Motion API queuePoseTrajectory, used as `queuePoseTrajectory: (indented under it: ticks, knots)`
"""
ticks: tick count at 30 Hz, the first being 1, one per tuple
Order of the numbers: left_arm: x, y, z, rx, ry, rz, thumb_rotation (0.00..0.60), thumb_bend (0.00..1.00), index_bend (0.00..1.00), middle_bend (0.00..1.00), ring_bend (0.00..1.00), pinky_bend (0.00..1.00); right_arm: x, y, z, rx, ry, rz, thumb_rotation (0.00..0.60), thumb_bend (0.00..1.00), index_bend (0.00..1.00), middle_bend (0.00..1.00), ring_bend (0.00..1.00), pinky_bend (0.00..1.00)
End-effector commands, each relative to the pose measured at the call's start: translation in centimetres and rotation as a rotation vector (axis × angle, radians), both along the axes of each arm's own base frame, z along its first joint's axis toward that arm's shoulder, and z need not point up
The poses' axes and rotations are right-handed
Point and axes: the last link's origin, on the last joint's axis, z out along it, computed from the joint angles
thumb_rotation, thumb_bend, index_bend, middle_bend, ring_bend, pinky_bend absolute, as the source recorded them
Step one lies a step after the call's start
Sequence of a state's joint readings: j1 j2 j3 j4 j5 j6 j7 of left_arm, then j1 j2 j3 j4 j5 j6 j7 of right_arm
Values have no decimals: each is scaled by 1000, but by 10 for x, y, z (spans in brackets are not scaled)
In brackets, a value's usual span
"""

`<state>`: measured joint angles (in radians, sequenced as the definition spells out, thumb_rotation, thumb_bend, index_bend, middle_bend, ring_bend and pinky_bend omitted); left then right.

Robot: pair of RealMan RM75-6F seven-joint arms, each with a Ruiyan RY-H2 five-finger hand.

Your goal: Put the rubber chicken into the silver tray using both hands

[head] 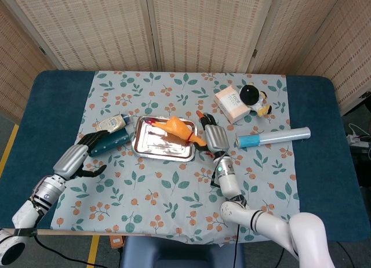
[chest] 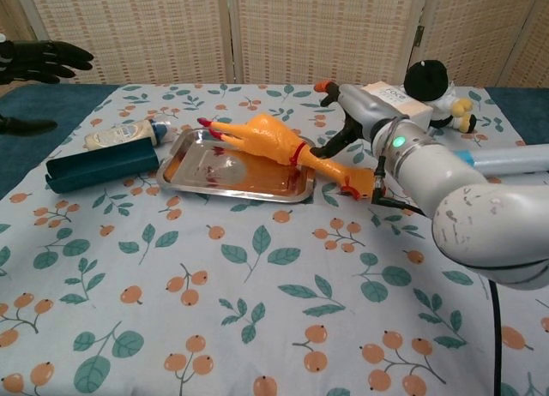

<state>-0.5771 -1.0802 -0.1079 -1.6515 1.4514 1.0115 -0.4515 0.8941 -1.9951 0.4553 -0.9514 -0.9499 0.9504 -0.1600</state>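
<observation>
At the far left, the robot's left hand (head: pixel 81 155) hovers over the near-left part of the leaf-and-berry patterned tablecloth (head: pixel 174 192), its dark fingers (chest: pixel 47 57) spread apart and holding nothing. Just right of it lies a dark teal cylindrical tube (chest: pixel 101 166), and beside that, on its far side, a cream squeeze bottle with a blue collar (chest: pixel 120 135).

Next comes the shiny silver rectangular tray (chest: pixel 206 180). The orange rubber chicken (chest: pixel 270 141) is tilted above the tray's right half, red-tipped feet toward the left and raised, neck and head trailing off past the right rim toward the cloth. Whether its body touches the tray cannot be told.

The right hand (chest: pixel 360 126) sits at the tray's right edge, fingers curled around the chicken's neck, gripping it.

Further right and farther back rest a white rectangular box with printed lettering (head: pixel 230 101) and, touching it, a black-and-white plush toy with yellow feet (head: pixel 254 98). Nearer, to the right, lies a pale translucent tube with a blue band (head: pixel 272 137).
</observation>
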Motion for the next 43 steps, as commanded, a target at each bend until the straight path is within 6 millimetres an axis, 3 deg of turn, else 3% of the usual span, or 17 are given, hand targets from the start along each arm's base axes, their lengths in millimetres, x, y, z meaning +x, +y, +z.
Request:
queuePoseTrajectory:
  ticks: [1, 7, 12, 16, 20, 25, 29, 33, 36, 43]
  knots:
    - [2, -2, 1, 1, -1, -9, 600, 365, 0, 0, 0, 0, -1, -1, 11, -21, -13, -5, 600, 225, 46, 106, 110, 363]
    - [4, -13, 5, 19, -6, -40, 600, 365, 0, 0, 0, 0, -1, 4, 36, -47, -36, 23, 600, 220, 46, 105, 108, 359]
    - [-19, -40, 26, 61, 34, -40, 600, 377, 0, 0, 0, 0, -10, 33, 81, -60, 12, 116, 600, 215, 38, 58, 70, 303]
    - [-59, -71, 48, 111, 117, 21, 600, 389, 0, 0, 0, 0, -35, 84, 129, -51, 133, 199, 600, 213, 8, 32, 42, 229]
    - [-102, -105, 58, 188, 148, 118, 600, 389, 0, 0, 0, 0, -79, 152, 177, -49, 332, 214, 600, 212, 0, 22, 23, 178]
    - [-138, -122, 49, 229, 198, 200, 600, 391, 0, 0, 0, 0, -133, 208, 198, -54, 486, 146, 600, 213, 0, 0, 0, 54]
    - [-134, -132, 59, 299, 247, 157, 600, 397, 0, 0, 0, 0, -164, 241, 210, -142, 433, 96, 600, 212, 0, 0, 0, 3]
    - [-133, -136, 61, 360, 288, 136, 600, 397, 0, 0, 0, 0, -190, 261, 215, -227, 405, 55, 600, 213, 0, 0, 0, 0]
    - [-129, -135, 58, 381, 288, 136, 600, 398, 0, 0, 0, 0, -203, 267, 217, -230, 412, 32, 600, 212, 0, 0, 0, 0]
    - [-120, -139, 53, 387, 280, 100, 600, 399, 0, 0, 0, 0, -211, 265, 231, -220, 391, -4, 600, 212, 0, 0, 0, 0]
